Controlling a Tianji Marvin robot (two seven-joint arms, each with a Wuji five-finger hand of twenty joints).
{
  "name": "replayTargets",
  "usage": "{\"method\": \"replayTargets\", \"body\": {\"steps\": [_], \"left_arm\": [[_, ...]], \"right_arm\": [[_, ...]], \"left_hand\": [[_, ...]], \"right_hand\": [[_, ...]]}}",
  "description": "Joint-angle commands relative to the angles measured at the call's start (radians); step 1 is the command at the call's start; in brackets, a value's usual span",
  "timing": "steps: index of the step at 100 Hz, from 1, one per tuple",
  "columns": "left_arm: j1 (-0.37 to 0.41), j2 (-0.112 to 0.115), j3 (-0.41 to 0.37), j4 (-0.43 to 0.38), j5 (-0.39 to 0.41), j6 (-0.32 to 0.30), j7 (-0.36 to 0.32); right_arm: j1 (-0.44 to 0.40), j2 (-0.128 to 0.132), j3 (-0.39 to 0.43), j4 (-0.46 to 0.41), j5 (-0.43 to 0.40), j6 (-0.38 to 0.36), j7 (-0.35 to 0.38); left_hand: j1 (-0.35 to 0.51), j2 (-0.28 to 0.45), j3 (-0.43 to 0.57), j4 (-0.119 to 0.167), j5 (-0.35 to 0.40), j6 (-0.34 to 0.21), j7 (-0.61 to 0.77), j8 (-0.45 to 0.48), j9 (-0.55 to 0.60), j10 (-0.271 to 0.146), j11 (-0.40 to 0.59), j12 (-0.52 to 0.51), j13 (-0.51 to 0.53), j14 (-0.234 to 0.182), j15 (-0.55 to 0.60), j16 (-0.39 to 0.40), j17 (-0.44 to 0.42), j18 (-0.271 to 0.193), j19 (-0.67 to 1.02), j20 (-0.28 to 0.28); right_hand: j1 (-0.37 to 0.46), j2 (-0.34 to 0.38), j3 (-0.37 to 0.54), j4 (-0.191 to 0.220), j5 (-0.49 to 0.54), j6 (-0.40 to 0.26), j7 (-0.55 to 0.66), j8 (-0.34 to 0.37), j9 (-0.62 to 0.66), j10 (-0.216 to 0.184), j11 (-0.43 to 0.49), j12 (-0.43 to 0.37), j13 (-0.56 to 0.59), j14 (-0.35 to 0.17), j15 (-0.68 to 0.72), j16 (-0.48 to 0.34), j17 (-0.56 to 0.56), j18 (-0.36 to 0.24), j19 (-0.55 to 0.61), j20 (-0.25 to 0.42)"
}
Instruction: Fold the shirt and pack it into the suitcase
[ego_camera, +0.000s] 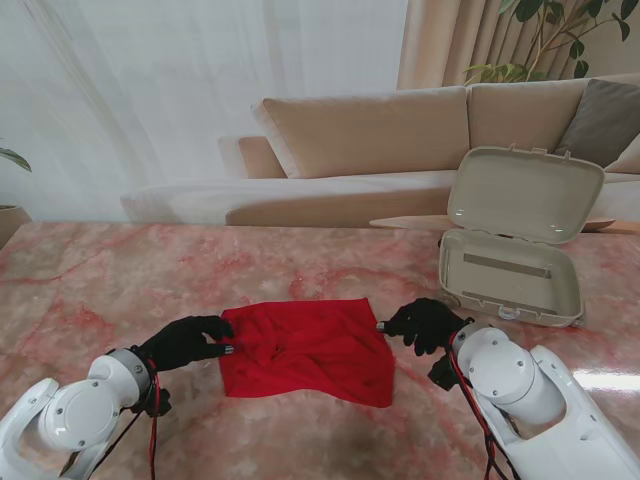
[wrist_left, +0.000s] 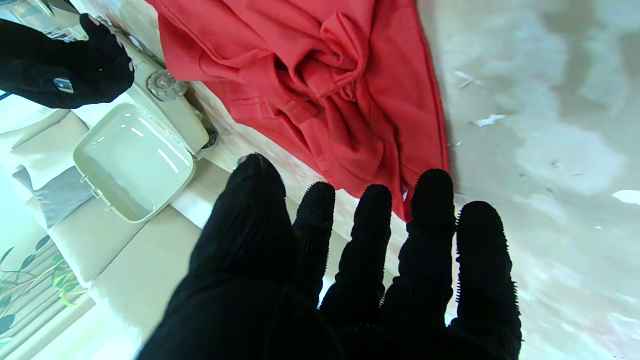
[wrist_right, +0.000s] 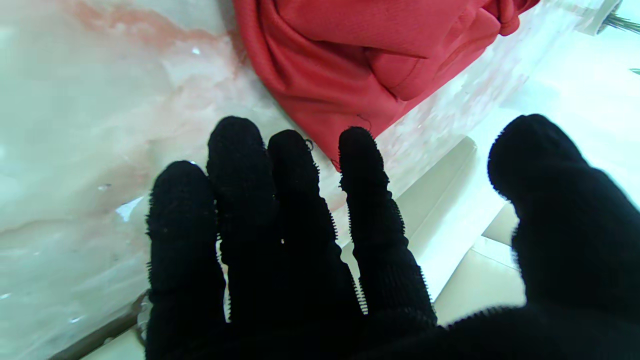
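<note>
Red shirt (ego_camera: 308, 348) flat but rumpled on pink marble table (ego_camera: 100, 280), central, near front edge; fabric bunched and twisted at middle, outline roughly rectangular. Left hand (ego_camera: 186, 341) at shirt's left edge, black-gloved, fingers extended and apart; fingertips (wrist_left: 432, 187) at or just beside the shirt's corner in left wrist view, shirt (wrist_left: 325, 80) spread beyond them; nothing gripped, contact with cloth not certain. Right hand (ego_camera: 425, 324) at shirt's right edge, likewise gloved, fingers straight, thumb splayed wide; fingertips (wrist_right: 357, 142) just at the shirt's hem (wrist_right: 350, 75) in right wrist view; no cloth enclosed, hand spread with nothing held. Suitcase (ego_camera: 515, 262) beige, hard-shelled, lid raised upright, on table to the right and farther from me than the shirt, well apart from it; base compartment showing a strap across interior. Suitcase (wrist_left: 135, 160) also seen in left wrist view beside right hand (wrist_left: 65, 65). Beige sofa (ego_camera: 400, 140) behind table; potted plant (ego_camera: 550, 40) at far right.
</note>
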Motion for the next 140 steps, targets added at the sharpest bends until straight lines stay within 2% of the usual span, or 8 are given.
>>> {"method": "replayTargets", "body": {"steps": [1, 16, 41, 92, 123, 140], "left_arm": [[0.010, 0.005, 0.003, 0.013, 0.000, 0.009, -0.010], [0.001, 0.009, 0.011, 0.037, 0.009, 0.010, -0.027], [-0.021, 0.014, 0.030, 0.066, 0.012, 0.007, -0.046], [-0.038, 0.015, 0.054, 0.094, -0.013, -0.002, -0.053], [-0.042, 0.015, 0.062, 0.101, -0.026, -0.006, -0.051], [-0.043, 0.014, 0.066, 0.104, -0.033, -0.006, -0.050]], "right_arm": [[0.002, 0.007, 0.002, 0.013, -0.008, 0.019, 0.027], [0.019, 0.013, -0.007, 0.025, -0.026, 0.064, 0.051], [0.050, 0.023, -0.038, 0.057, -0.067, 0.112, 0.079], [0.132, 0.036, -0.154, 0.145, -0.101, 0.126, 0.120], [0.172, 0.036, -0.232, 0.182, -0.099, 0.126, 0.120], [0.193, 0.033, -0.266, 0.198, -0.078, 0.142, 0.112]], "left_hand": [[-0.009, 0.043, -0.017, 0.018, 0.009, -0.003, -0.012, -0.015, -0.012, -0.001, -0.022, -0.009, -0.016, 0.017, -0.026, -0.010, -0.001, 0.006, -0.007, -0.007], [-0.009, 0.045, -0.017, 0.019, 0.007, 0.000, -0.016, -0.016, -0.013, -0.001, -0.022, -0.009, -0.016, 0.016, -0.026, -0.011, -0.001, 0.006, -0.007, -0.007], [-0.009, 0.045, -0.017, 0.019, 0.007, -0.002, -0.016, -0.015, -0.013, -0.003, -0.021, -0.009, -0.017, 0.016, -0.026, -0.011, -0.001, 0.006, -0.007, -0.007], [-0.008, 0.046, -0.017, 0.019, 0.005, -0.002, -0.016, -0.014, -0.015, -0.003, -0.021, -0.009, -0.017, 0.015, -0.026, -0.011, -0.002, 0.008, -0.012, -0.011], [-0.009, 0.046, -0.017, 0.018, 0.006, -0.003, -0.015, -0.013, -0.014, -0.005, -0.020, -0.008, -0.018, 0.013, -0.026, -0.010, -0.002, 0.008, -0.012, -0.011], [-0.009, 0.044, -0.017, 0.018, 0.007, -0.004, -0.013, -0.013, -0.013, -0.004, -0.020, -0.008, -0.017, 0.014, -0.026, -0.010, -0.002, 0.010, -0.012, -0.012]], "right_hand": [[-0.045, 0.010, -0.025, 0.035, -0.019, 0.001, -0.010, 0.015, -0.021, 0.005, 0.042, 0.039, 0.016, -0.022, 0.050, 0.035, 0.012, -0.018, 0.057, 0.032], [-0.060, 0.019, -0.038, 0.034, -0.027, 0.010, -0.021, 0.014, -0.030, 0.007, 0.081, 0.098, 0.021, -0.034, 0.102, 0.060, 0.015, -0.024, 0.087, 0.053], [-0.066, 0.027, -0.053, 0.034, -0.036, 0.022, -0.028, 0.013, -0.048, 0.013, 0.101, 0.133, 0.008, -0.040, 0.139, 0.079, 0.007, -0.030, 0.107, 0.065], [-0.069, 0.050, -0.073, 0.038, -0.058, 0.017, -0.048, 0.013, -0.123, 0.020, 0.113, 0.171, -0.045, -0.048, 0.146, 0.090, -0.025, -0.038, 0.097, 0.071], [-0.061, 0.034, -0.068, 0.042, -0.042, -0.001, -0.039, 0.018, -0.124, 0.016, 0.124, 0.186, -0.035, -0.056, 0.151, 0.092, -0.016, -0.039, 0.099, 0.075], [-0.030, 0.005, -0.060, 0.045, -0.027, -0.008, -0.027, 0.023, -0.119, 0.015, 0.131, 0.192, -0.027, -0.059, 0.157, 0.093, -0.007, -0.039, 0.102, 0.077]]}}
